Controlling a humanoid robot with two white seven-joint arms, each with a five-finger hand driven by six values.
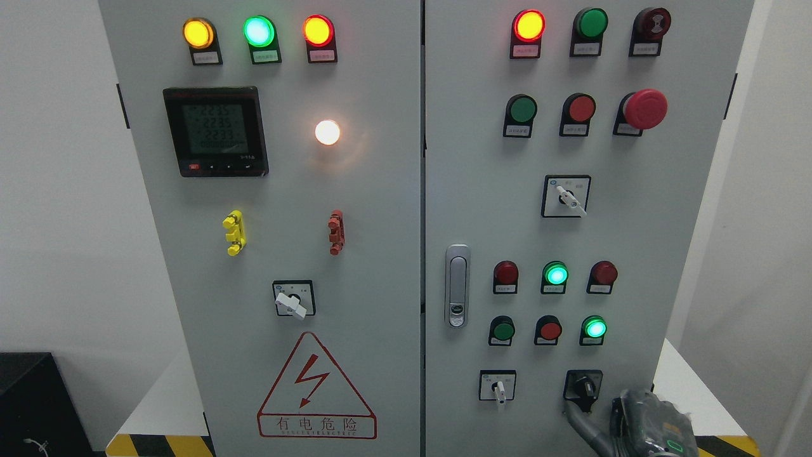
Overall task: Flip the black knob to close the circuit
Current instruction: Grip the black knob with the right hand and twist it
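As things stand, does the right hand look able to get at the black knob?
Probably yes. The right hand sits just below and right of the black knob, with a finger reaching up toward its underside. Nothing stands between them; actual contact can't be confirmed.

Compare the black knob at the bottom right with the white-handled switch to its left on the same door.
The black knob has a dark handle; the white switch has a pale one. The right hand has a finger on the black knob; nothing touches the white switch. The knob's plate is black, the switch's plate white inside a black frame. Both are rotary selectors in the bottom row of the right door.
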